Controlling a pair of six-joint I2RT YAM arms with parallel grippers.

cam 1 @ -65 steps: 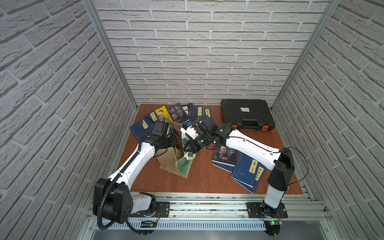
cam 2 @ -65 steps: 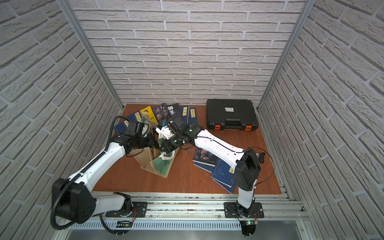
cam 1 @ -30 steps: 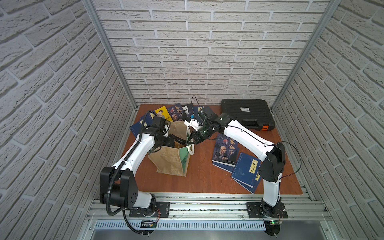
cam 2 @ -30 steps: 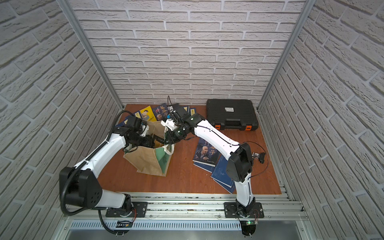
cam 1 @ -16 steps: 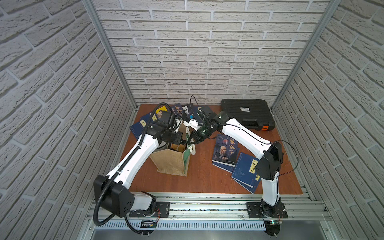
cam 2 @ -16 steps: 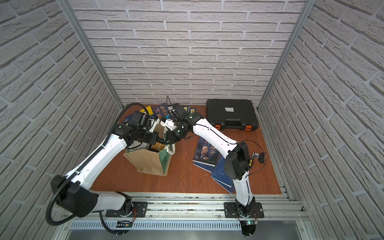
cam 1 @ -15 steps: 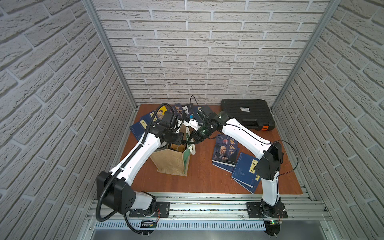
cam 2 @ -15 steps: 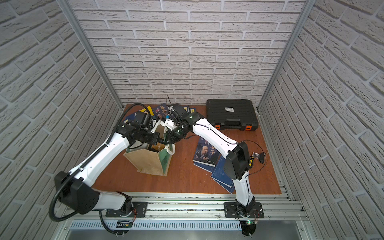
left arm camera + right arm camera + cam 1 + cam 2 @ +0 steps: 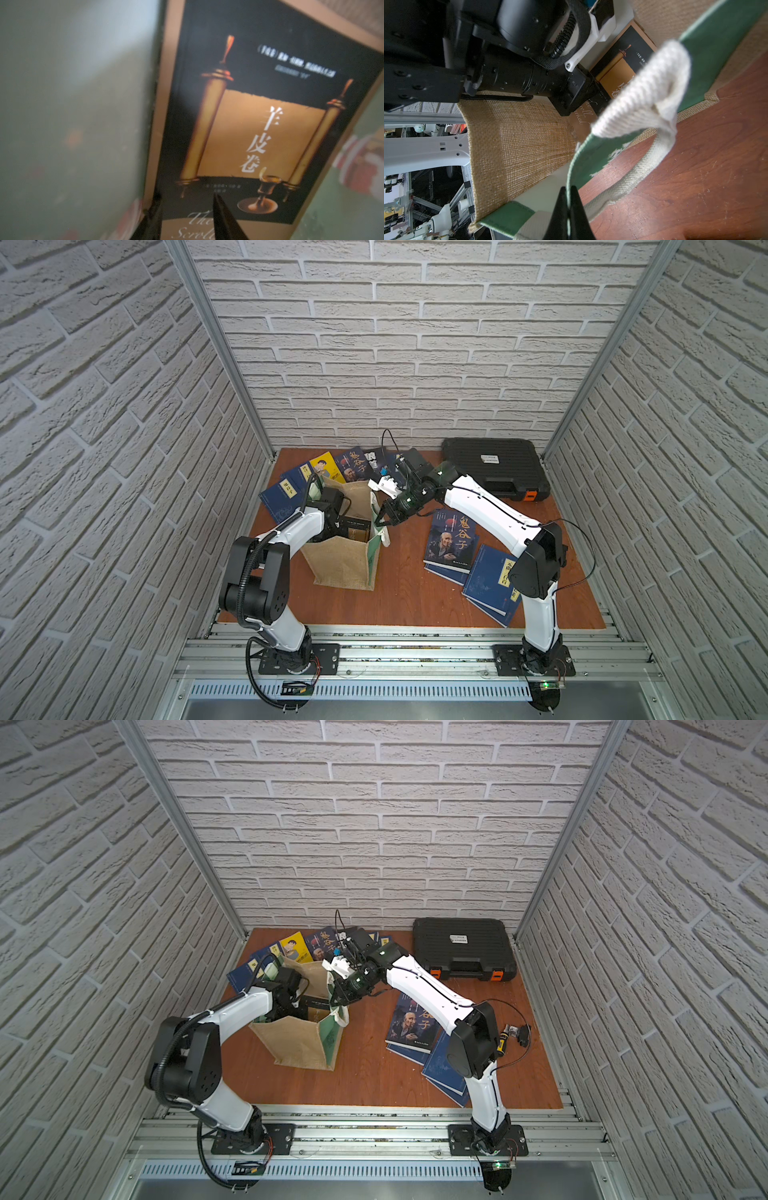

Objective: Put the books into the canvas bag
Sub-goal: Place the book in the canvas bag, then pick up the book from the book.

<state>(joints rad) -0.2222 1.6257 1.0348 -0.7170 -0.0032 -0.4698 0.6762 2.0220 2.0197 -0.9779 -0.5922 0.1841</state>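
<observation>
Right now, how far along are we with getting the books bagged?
Done: a scroll-cover book is inside the canvas bag. In hand: right hand pinches the green rim open; left hand, fingers apart, is inside by that book. Left: the back-row books and the pile on the right.

scroll-cover book (image 9: 259, 135): "羊皮卷"; beneath it, cut off, "The Scro…"
portrait book on bench (image 9: 453, 537): "鬼谷子"
rear book (image 9: 353, 466): "鬼谷子"
navy books' yellow labels: too small to read
</observation>
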